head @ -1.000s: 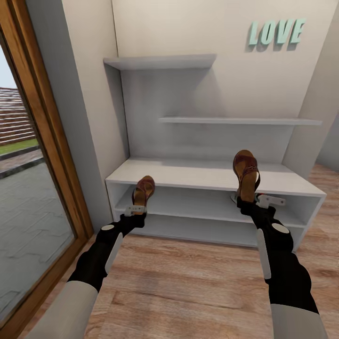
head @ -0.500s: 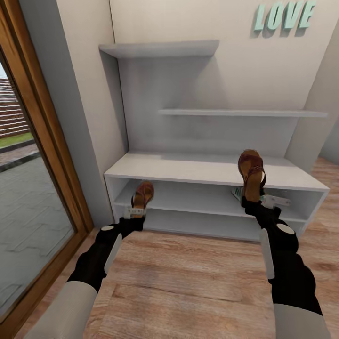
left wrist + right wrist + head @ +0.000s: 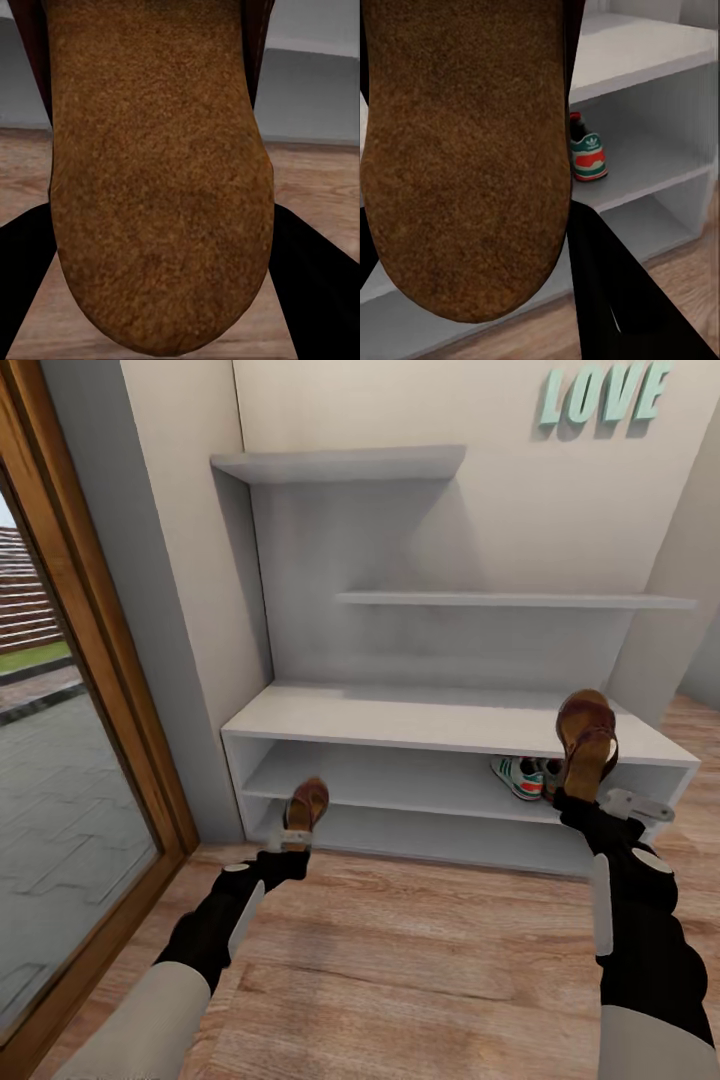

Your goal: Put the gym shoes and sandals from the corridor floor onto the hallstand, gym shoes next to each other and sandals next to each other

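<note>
Two brown sandals are held up in front of the hallstand, one in each tool. The left sandal is seen in the lower left-centre of the head view, gripped at its heel by the left tool; its long axis is close to upright, toe pointing up and leaning slightly right, in front of the lower open tier. In the left wrist view its rough tan sole is seen, with the dark fingers of the tool closed against both of its sides.

The right sandal is seen at the right of the head view, clamped at the heel by the right tool. Its long axis is also near upright, toe up, with the reddish-brown strap turned toward the camera; the toe is seen in front of the right end of the worktop. In the right wrist view the sole is seen, flanked by a black finger.

A gym shoe, white with teal stripes and a red-orange heel, lies on the upper open tier near the right end; in the head view it is seen just left of the right sandal. It is also seen in the right wrist view, heel toward the camera.

The hallstand is set against the back wall, with two staggered wall shelves above. Teal letters reading LOVE are mounted at upper right. A wood-framed glass door is seen along the left edge, and the wood-plank corridor floor lies below.
</note>
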Controlling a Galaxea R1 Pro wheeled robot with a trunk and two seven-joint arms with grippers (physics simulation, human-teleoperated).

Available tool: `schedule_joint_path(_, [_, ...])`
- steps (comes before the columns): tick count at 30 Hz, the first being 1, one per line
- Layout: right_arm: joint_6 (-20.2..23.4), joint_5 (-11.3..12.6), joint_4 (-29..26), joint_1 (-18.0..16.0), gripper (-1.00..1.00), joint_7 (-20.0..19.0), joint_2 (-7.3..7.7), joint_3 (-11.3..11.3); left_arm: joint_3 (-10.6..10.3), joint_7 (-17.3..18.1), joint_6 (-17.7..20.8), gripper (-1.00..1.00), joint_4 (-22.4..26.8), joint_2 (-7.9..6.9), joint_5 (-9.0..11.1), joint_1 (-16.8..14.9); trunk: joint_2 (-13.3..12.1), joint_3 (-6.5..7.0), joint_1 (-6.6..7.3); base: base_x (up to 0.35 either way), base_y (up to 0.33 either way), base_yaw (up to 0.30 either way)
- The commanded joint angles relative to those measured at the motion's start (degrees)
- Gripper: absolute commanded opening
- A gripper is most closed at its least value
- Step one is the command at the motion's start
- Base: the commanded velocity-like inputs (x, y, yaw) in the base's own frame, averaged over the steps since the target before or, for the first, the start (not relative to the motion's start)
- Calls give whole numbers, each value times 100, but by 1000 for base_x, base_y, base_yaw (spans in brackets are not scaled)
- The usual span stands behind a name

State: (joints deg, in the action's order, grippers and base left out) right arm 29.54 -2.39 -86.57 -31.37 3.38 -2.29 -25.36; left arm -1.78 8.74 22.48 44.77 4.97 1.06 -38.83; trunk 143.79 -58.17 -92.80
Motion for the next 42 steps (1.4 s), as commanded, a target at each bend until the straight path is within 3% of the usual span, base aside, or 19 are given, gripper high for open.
schedule_joint_path(1, [35,1,-8,-4,-100,8,-3,-29,2,-19,29,-100,-23,1,16,-6,3,-6,1,0,0,0])
schedule_joint_path(4, [39,14,-7,-4,-100,6,5,-463,2,-260,20,-100,-110,2,17,-17,3,-6,1,0,0,0])
schedule_joint_path(5, [44,19,-8,-4,-100,5,10,-788,2,-361,23,-100,-122,3,17,-21,3,-6,1,0,0,0])
schedule_joint_path(6, [77,24,-8,-2,-100,5,57,-1590,2,-493,29,-100,-133,3,14,-27,3,-6,1,0,0,0])
schedule_joint_path(7, [150,26,-5,-3,-100,5,168,-1953,2,-526,34,-100,-134,7,12,-31,3,-6,1,0,0,0])
schedule_joint_path(8, [210,28,-4,-3,-100,5,255,-2118,2,-537,36,-100,-134,8,10,-32,3,-6,1,0,0,0])
schedule_joint_path(10, [609,46,7,-6,-100,1,781,-2693,-2,-565,44,-100,-130,15,4,-39,3,-6,1,0,0,0])
schedule_joint_path(12, [870,52,11,-5,-100,-2,1089,-2925,-4,-572,48,-100,-125,17,2,-44,3,-6,1,0,0,0])
schedule_joint_path(14, [1325,57,13,-8,-100,-4,1603,-3269,-5,-579,93,-100,-121,25,6,-74,3,-6,1,0,0,0])
schedule_joint_path(16, [1512,48,11,-6,-100,-4,1822,-3416,-6,-581,208,-100,-122,46,7,-153,3,-6,1,0,0,0])
schedule_joint_path(18, [1610,36,10,-6,-100,-1,1937,-3492,-8,-578,386,-100,-132,71,11,-288,3,-6,1,0,0,0])
schedule_joint_path(22, [1680,22,9,-4,-100,3,2018,-3546,-12,-574,662,-100,-143,111,15,-496,3,-6,1,0,0,0])
schedule_joint_path(28, [1710,-9,9,-5,-100,5,2053,-3569,-21,-582,826,-100,-148,300,6,-705,3,-6,1,0,0,0])
schedule_joint_path(36, [1721,-16,10,-4,-100,5,2057,-3571,-112,-584,845,-100,-144,318,-8,-747,3,-6,1,0,0,0])
schedule_joint_path(38, [1722,-18,10,-5,-100,5,2057,-3572,-271,-584,846,-100,-144,313,-9,-747,3,-6,1,0,0,0])
schedule_joint_path(42, [1722,-23,9,-2,-100,5,2057,-3572,-360,-584,846,-100,-144,312,-6,-748,3,-6,1,0,0,0])
